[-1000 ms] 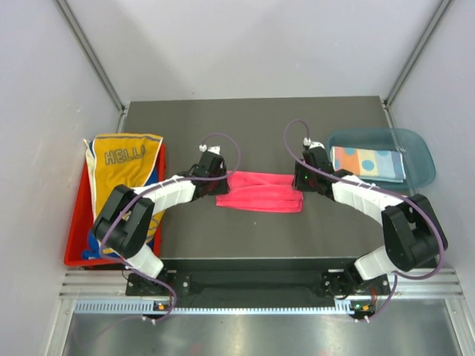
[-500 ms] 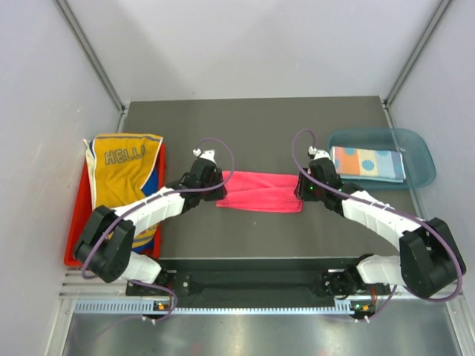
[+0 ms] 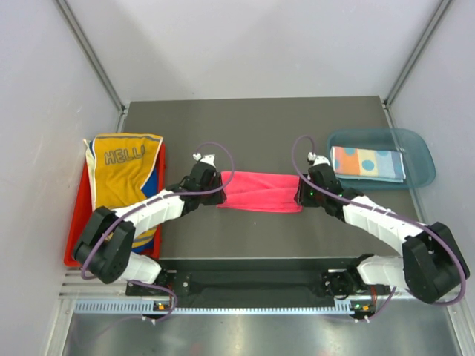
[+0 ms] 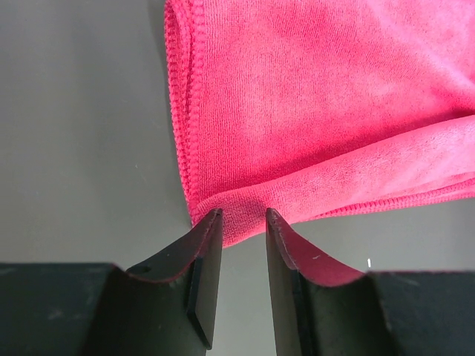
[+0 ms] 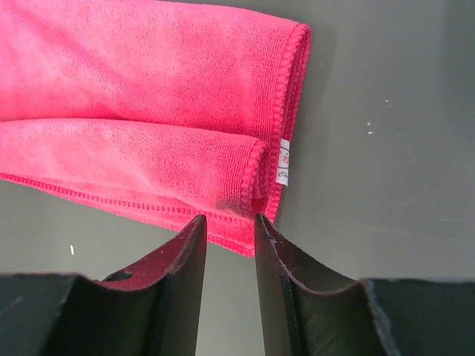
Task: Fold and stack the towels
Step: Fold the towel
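Note:
A hot pink towel (image 3: 260,190) lies folded into a long strip across the middle of the dark table. My left gripper (image 3: 215,198) is slightly open, its tips (image 4: 243,215) straddling the towel's near left corner (image 4: 223,219). My right gripper (image 3: 300,202) is slightly open, its tips (image 5: 228,219) straddling the near right corner (image 5: 237,222), next to the white label (image 5: 283,162). Bare table shows between both pairs of fingers. A yellow "HELLO" towel (image 3: 122,167) lies at the left. A light blue dotted towel (image 3: 367,162) lies folded at the right.
The yellow towel rests in a red tray (image 3: 74,256) at the table's left edge, with blue cloth showing under it. The dotted towel sits in a translucent teal bin (image 3: 421,167) at the right edge. Grey walls close in on both sides.
Both grippers have moved toward me along the towel's short ends, from about their middle to its near corners. The pink towel has stayed in place.

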